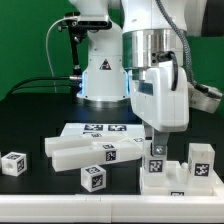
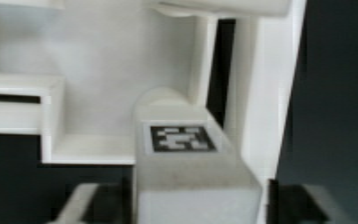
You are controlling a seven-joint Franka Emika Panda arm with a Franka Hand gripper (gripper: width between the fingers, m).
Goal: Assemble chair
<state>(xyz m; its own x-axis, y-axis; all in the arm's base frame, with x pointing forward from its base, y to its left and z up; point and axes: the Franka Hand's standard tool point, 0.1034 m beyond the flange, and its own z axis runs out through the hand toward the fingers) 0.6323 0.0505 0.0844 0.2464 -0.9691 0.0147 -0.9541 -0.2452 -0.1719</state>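
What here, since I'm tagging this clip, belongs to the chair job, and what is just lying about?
Job: gripper, tagged post below it, part-built frame, bar, cube at the exterior view's left, cube nearer the middle.
Lying about: marker board, cables.

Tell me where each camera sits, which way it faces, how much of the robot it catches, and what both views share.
Exterior view: off the arm, across the black table, facing the arm, its gripper and loose chair parts.
Wrist view: on the wrist, looking along the gripper at a tagged bar; only what seem its blurred fingers show.
Shared: probably that tagged bar.
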